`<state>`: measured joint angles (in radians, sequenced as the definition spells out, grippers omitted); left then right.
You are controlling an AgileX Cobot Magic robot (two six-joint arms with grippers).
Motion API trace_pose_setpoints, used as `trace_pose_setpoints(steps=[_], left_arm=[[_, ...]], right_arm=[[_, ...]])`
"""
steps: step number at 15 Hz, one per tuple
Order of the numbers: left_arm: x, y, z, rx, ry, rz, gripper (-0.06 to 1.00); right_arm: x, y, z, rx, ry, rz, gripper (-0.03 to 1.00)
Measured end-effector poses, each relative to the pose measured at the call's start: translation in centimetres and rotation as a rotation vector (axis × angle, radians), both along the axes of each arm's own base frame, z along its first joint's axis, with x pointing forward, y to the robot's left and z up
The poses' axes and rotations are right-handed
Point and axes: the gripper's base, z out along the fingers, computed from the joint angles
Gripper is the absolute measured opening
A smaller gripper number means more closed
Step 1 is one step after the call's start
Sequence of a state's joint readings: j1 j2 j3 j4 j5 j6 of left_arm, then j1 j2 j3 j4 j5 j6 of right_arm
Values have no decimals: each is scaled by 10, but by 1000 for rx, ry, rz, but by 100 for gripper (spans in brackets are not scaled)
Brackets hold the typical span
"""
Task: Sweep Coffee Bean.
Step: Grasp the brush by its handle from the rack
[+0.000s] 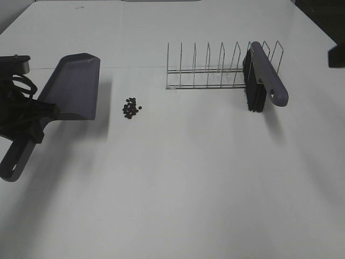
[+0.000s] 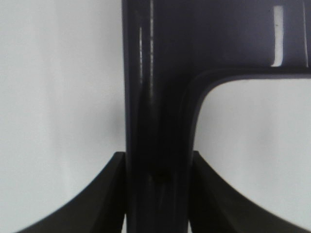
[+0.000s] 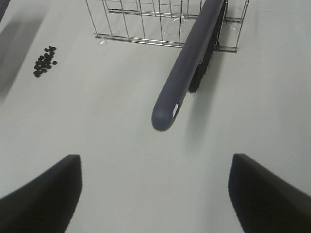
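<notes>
**Dustpan gripped on the left, right jaws spread short of the brush**

Nearest in the high view is the dustpan (image 1: 73,86), its handle end low at the left edge. The left gripper (image 1: 39,114) clamps that handle from above, pointing nearly straight down. The pan's wide edge points towards the coffee bean (image 1: 131,108) pile, a small dark cluster on the table just beside that edge but not touching it. Further right stands a wire rack (image 1: 207,70). The brush (image 1: 267,75) sits in its right end, bristles down, with the handle sloping out towards the camera.

From the left wrist, two dark fingers (image 2: 97,194) press against either side of the dustpan handle, which fills the gap between them.

From the right wrist, the right gripper (image 3: 155,194) hangs over bare table with its fingers (image 3: 43,194) spread wide and holding nothing. It is aimed at the tip of the brush handle, which is near but clear of it. The beans lie well off to one side, near the rack's far end.
</notes>
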<state>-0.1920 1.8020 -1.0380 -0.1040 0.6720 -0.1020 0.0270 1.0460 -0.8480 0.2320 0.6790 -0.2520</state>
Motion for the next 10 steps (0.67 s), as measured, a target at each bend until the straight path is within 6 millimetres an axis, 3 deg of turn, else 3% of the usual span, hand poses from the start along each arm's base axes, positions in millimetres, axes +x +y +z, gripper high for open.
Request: trace_pose_setpoints(steps=[3, 4, 5, 6, 7, 10], left_arm=[[0, 0, 0, 0, 2, 0, 32], [0, 0, 0, 0, 2, 0, 32], [0, 0, 0, 0, 2, 0, 32], [0, 0, 0, 0, 2, 0, 32], [0, 0, 0, 0, 2, 0, 32], [0, 0, 0, 0, 1, 0, 32]], right_arm=[[81, 3, -1, 3, 119, 14, 67], [131, 6, 0, 7, 161, 27, 67], [156, 7, -4, 11, 180, 27, 67], [181, 8, -6, 23, 185, 19, 67], [190, 8, -6, 25, 184, 15, 66], [245, 8, -16, 21, 219, -3, 63]])
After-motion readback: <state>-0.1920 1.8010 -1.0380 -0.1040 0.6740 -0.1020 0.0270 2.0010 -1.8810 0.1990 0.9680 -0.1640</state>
